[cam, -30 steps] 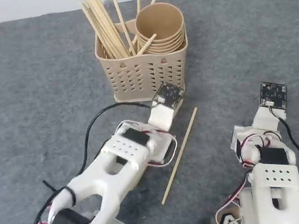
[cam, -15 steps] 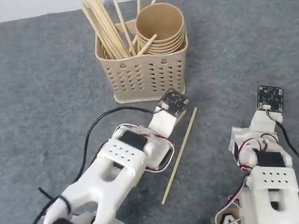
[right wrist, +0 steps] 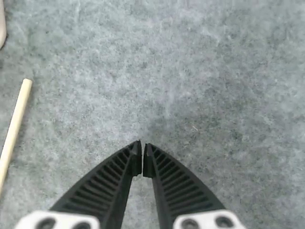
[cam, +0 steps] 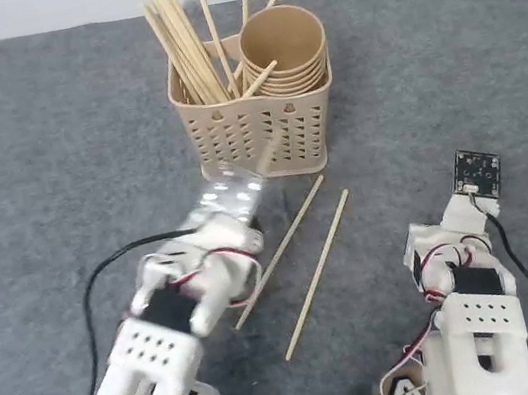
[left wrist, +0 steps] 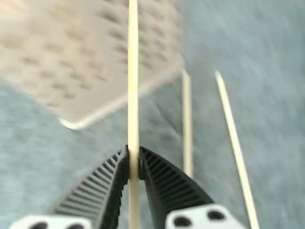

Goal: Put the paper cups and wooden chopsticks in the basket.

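Left gripper [left wrist: 133,153]: jaws clamped on one wooden chopstick [left wrist: 133,71], which points at the basket [cam: 259,135] wall. Left arm [cam: 161,336] is extended low toward the basket front. Two loose chopsticks [cam: 279,250] lie beside it on the grey carpet [cam: 44,153]. Right gripper [right wrist: 142,146]: jaws closed, empty, above the carpet. Paper cups [cam: 283,44] stand stacked in the basket.

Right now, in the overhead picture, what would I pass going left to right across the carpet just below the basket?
left arm → first loose chopstick → second loose chopstick → right arm
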You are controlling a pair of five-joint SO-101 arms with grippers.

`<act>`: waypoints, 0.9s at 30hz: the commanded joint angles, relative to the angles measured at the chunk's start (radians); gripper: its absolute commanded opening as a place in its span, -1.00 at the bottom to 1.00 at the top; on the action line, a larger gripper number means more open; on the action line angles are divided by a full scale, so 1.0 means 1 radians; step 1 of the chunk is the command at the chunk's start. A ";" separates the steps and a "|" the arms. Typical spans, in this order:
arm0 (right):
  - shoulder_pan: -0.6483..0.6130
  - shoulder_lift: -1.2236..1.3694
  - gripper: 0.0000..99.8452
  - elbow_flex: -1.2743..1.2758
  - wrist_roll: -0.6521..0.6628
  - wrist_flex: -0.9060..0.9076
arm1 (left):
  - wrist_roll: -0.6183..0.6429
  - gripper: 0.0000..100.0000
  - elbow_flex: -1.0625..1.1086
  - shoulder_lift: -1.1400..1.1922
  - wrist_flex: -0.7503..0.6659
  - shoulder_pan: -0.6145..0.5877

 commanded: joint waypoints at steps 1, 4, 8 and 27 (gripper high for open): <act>-0.004 -0.024 -0.93 -0.008 0.011 -0.019 | 0.087 -0.97 0.002 -0.172 -0.044 -0.094; -0.004 -0.024 -0.93 -0.008 0.011 -0.019 | 0.187 -0.97 0.008 -0.275 -0.112 -0.166; -0.004 -0.024 -0.93 -0.006 0.011 -0.019 | 0.330 -0.97 0.059 -0.396 -0.279 -0.235; -0.002 -0.024 -0.93 -0.005 0.011 -0.019 | 0.361 -0.97 0.252 -0.697 -0.974 -0.129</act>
